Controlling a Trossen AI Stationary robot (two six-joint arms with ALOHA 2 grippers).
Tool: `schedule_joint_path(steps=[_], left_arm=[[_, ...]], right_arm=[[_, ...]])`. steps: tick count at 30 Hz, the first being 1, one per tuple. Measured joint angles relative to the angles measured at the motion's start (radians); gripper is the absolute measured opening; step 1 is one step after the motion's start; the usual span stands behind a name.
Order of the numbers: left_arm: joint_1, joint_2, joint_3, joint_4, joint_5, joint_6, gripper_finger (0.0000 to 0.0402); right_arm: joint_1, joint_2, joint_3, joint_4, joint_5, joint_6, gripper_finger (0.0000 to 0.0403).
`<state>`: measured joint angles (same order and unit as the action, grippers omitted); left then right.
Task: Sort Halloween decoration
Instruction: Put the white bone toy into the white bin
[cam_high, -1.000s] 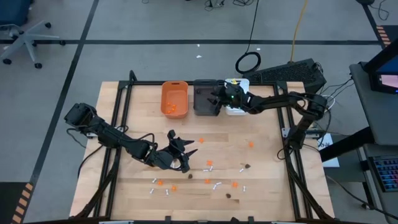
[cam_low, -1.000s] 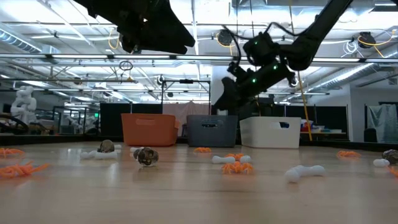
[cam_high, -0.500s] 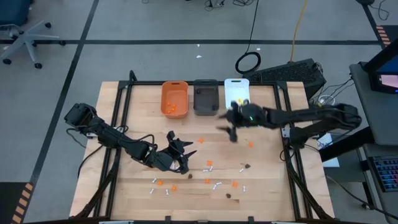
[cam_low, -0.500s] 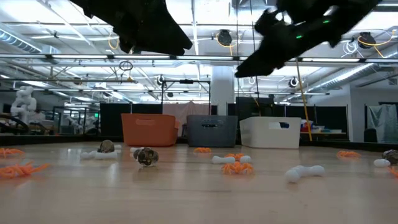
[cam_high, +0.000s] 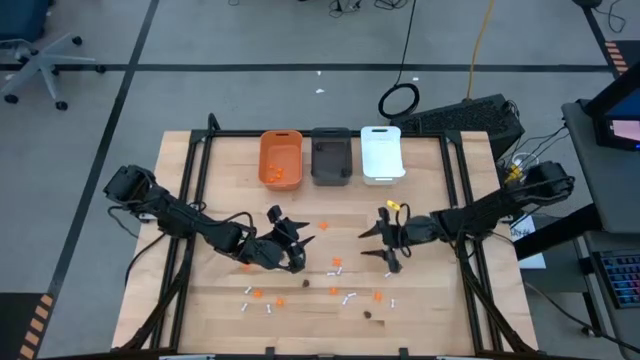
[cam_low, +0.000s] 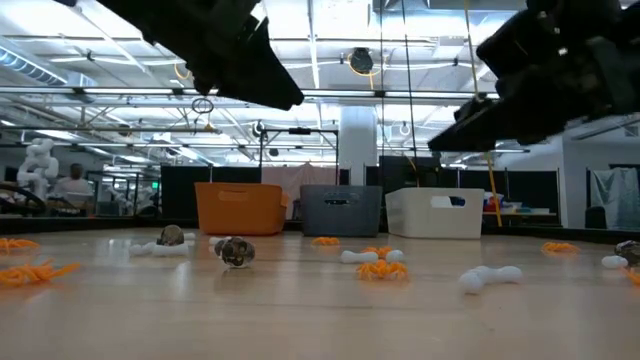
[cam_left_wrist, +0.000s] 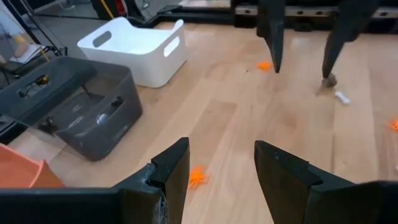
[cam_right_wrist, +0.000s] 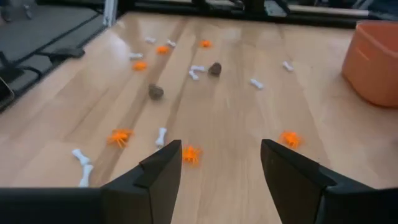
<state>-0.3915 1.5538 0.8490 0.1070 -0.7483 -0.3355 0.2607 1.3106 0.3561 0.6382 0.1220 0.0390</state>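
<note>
Wooden tabletop (cam_high: 430, 290) strewn with tiny orange, dark and white Halloween decoration pieces (cam_high: 345, 297), both grippers spread and empty.

Most pieces lie scattered just past and between the two sets of jaws. Right gripper (cam_high: 383, 243) hangs over mid-table, jaws wide, holding nothing; its wrist view shows small white sticks (cam_right_wrist: 160, 135), dark lumps (cam_right_wrist: 155, 92) and orange blobs (cam_right_wrist: 190, 154) ahead of its fingers (cam_right_wrist: 158, 174). Left gripper (cam_high: 295, 245) hovers nearby, jaws apart and empty; its wrist view looks into the dark grey plastic bin (cam_left_wrist: 87, 112) and white plastic bin (cam_left_wrist: 134, 50). The high view alone shows orange pieces inside the orange plastic bin (cam_high: 280, 158).
</note>
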Motion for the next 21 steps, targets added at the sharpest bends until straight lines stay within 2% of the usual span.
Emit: schedule_joint_path(steps=[12, 15, 21], left_arm=[[0.003, 0.036, 0.001, -0.026, 0.142, -0.022, 0.018], [0.003, 0.04, -0.001, -0.096, 0.147, -0.054, 0.018], [0.005, 0.039, 0.0, -0.317, 0.142, -0.225, 0.018]], right_arm=[[0.069, 0.205, -0.002, 0.177, 0.013, 0.027, 0.0203], [0.069, 0.23, -0.002, 0.215, 0.013, 0.015, 0.0203], [0.069, 0.23, -0.001, 0.226, 0.013, 0.005, 0.0203]])
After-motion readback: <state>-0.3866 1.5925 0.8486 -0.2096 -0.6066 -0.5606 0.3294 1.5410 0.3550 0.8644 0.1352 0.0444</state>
